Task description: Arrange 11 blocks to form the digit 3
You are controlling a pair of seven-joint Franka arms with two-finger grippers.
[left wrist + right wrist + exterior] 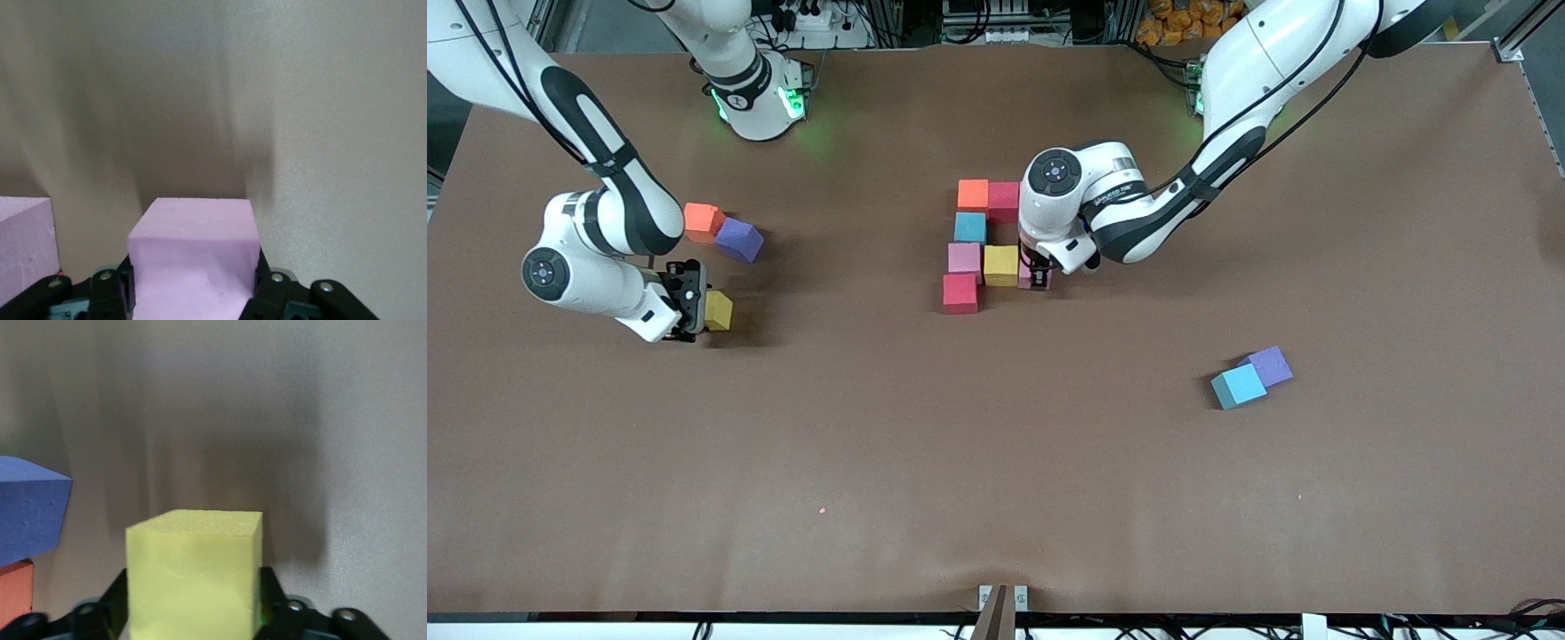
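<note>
Six blocks stand together mid-table: orange (973, 195), red (1004, 201), blue (970, 228), pink (965, 260), yellow (1001, 265) and red (960, 292). My left gripper (1037, 277) (193, 283) is shut on a pink block (1039, 279) (193, 247), low at the table beside that yellow block. Another pink block (23, 247) shows at the edge of the left wrist view. Toward the right arm's end, my right gripper (704, 311) (193, 603) is closing on a yellow block (719, 310) (193, 573) resting on the table.
An orange block (703, 221) (13, 593) and a purple block (739, 239) (30, 513) lie close to the right gripper, farther from the front camera. A blue block (1238, 386) and a purple one (1271, 365) touch each other toward the left arm's end, nearer the camera.
</note>
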